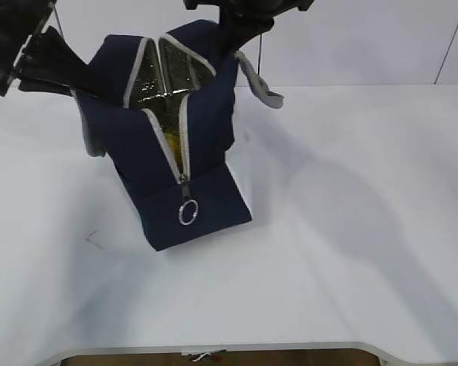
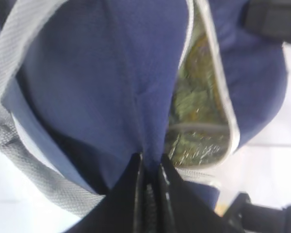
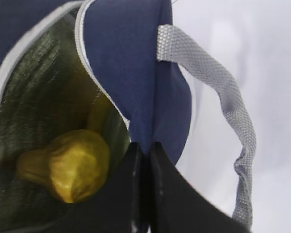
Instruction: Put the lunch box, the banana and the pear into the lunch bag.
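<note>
A large, boxy navy-blue lunch bag (image 1: 164, 160) is standing on a white counter (image 1: 351, 252), left of the middle and toward the far edge, with one narrow end facing the near side. Its grey zipper (image 1: 182, 145) is lying open along the top and partway down that near end, and a silver ring pull (image 1: 188, 212) is hanging at the bottom of the zipper. The two sides of the top are being held apart, showing a shiny, crinkled foil lining (image 1: 164, 80) inside. A grey woven strap handle (image 1: 259, 80) is looping out on the right side of the bag, and another grey strap (image 1: 89, 137) is hanging down its left side. The left claw (image 2: 149, 167) is pinching a fold of the blue fabric on the bag's left wall, its two dark fingers nearly together on the cloth. The right claw (image 3: 141, 150) is likewise closed tightly on the blue fabric of the right wall, just beside the base of the grey handle. In the right wrist view, a small yellow-orange pear (image 3: 68, 165) with a narrow neck is lying inside the bag against the foil, and a curved yellow shape behind it, touching it, is looking like the banana (image 3: 98, 114). The lunch box cannot be made out in any view.
</note>
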`<state>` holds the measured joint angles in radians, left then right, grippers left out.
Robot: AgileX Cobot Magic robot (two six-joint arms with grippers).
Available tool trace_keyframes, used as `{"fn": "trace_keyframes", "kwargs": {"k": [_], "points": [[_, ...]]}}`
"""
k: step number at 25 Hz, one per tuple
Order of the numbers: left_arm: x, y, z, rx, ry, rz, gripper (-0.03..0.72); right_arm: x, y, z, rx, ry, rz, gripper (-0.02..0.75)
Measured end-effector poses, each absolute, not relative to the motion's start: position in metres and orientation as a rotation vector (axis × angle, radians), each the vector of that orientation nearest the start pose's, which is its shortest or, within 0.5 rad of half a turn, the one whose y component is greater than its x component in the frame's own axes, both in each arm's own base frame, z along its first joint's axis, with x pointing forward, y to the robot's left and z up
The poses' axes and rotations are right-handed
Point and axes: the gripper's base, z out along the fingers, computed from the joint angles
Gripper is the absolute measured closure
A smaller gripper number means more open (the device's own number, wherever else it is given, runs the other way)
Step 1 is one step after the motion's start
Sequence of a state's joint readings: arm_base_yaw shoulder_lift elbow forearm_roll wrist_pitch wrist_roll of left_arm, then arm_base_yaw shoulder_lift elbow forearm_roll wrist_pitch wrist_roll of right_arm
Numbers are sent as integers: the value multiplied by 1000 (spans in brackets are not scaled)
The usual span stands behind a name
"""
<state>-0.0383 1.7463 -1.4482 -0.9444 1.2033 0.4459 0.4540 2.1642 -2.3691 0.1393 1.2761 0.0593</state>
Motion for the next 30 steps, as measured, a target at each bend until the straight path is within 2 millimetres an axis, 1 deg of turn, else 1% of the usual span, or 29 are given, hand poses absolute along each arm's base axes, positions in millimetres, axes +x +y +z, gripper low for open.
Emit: {"fn": "trace_keyframes", "kwargs": {"k": [1,4,5,10,13,17,20,25,30], "points": [[354,-89,308,269,2556,-1193,679,417,215,357,-501,2537,351,724],[348,-112,308,351,2561,-1220,680,409,205,354,-504,2573,261,724],[347,-119,308,365,2559,-1223,680,407,203,350,-507,2591,242,724],[346,-151,299,456,2531,-1213,680,405,194,334,-487,2650,112,724],[349,-164,293,465,2511,-1204,680,406,190,332,-473,2650,56,724],[353,-171,282,455,2523,-1205,680,407,189,332,-460,2649,47,724],[355,-171,280,449,2526,-1208,680,406,189,333,-460,2644,45,724],[355,-173,287,516,2507,-1223,680,402,184,344,-456,2614,16,724],[356,-172,291,572,2501,-1175,680,402,181,347,-456,2603,-21,724]]}}
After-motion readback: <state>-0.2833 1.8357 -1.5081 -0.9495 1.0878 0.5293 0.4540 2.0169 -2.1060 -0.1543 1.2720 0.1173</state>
